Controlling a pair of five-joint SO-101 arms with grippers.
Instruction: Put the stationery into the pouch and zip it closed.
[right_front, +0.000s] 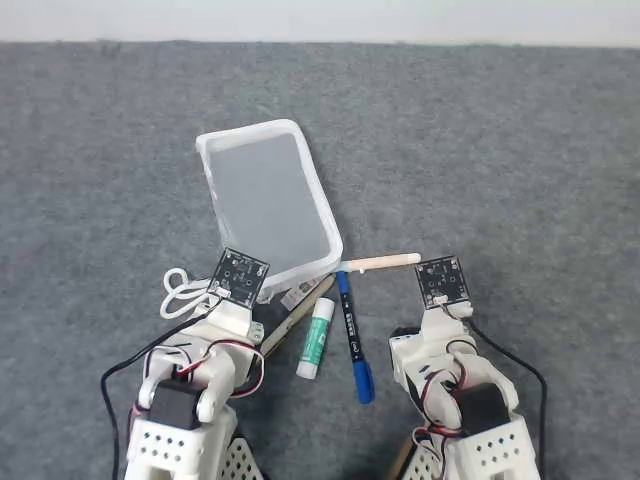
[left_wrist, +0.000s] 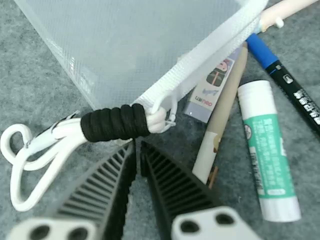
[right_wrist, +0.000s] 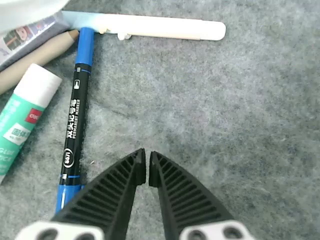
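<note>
- Translucent mesh pouch lies flat and skewed on the grey felt mat, mid-table, far of both arms. None of the stationery is visibly inside it.
- The stationery lies bunched at the pouch's near right corner. The glue stick and blue-and-black permanent marker are side by side between the arms. The cream pen lies crosswise beyond them, one end at the pouch corner.
- A kraft-coloured pen and a small printed flat item (an eraser, perhaps) are partly tucked under the pouch edge.
- Left gripper: jaws pressed together, nothing between them, tips just near of the black-wrapped zip pull with its white cord loop.
- Right gripper: jaws clenched on nothing, over bare mat just right of the marker.
- I cannot tell whether the zip is open or shut.
- Risks, as I judge them:
  - The pouch looks light, so pushing a pen at its mouth may slide it along the felt unless the left arm pins or holds the pull.
  - The marker and glue stick are round, and a descent with closed jaws could roll them away.
  - The items lie close together, so lifting one may drag its neighbour.
  - The cord pull is thin and could slip from a shallow pinch.
</note>
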